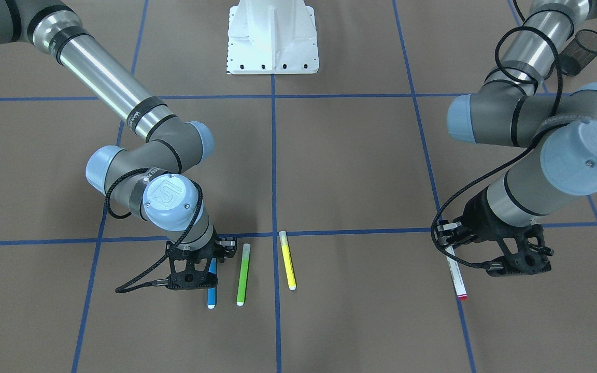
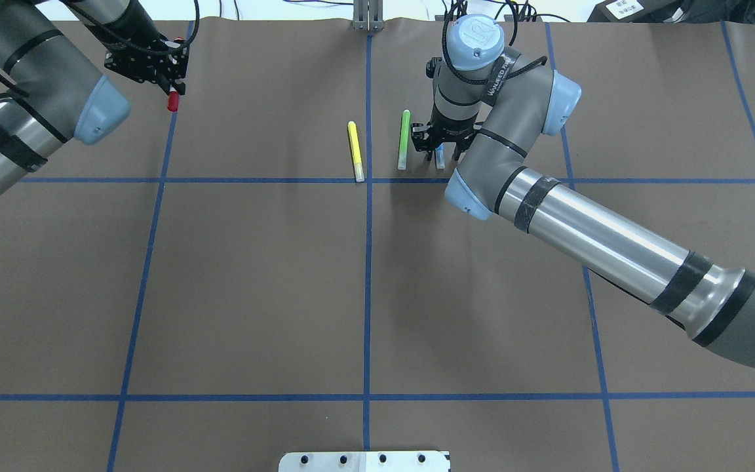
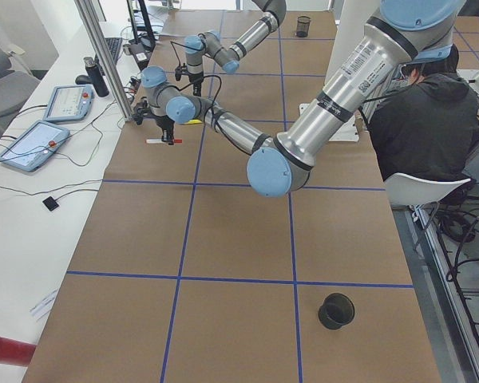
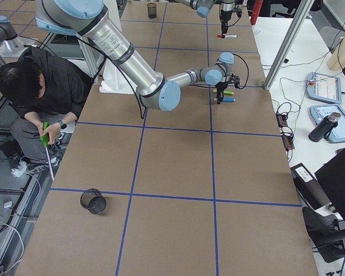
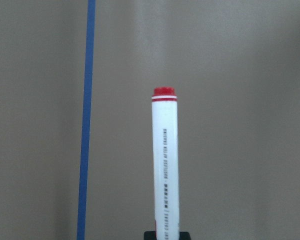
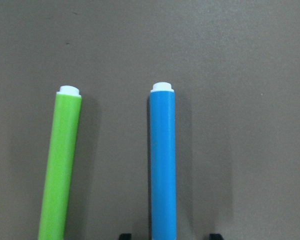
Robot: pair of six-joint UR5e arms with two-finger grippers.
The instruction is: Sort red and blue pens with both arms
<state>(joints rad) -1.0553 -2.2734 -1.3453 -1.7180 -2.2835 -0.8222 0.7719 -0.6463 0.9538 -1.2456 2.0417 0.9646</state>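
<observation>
Brown-papered table gridded with blue tape. Overhead, the left gripper sits over the red pen at the far left, and the right gripper hides all but the blue pen's pale cap, beside a green marker and a yellow marker. The front view bares more of both barrels. Left wrist view: fingers clamped on the white barrel. Right wrist view: fingers apart, straddling the blue pen. Side views add a seated person and a mesh cup.
</observation>
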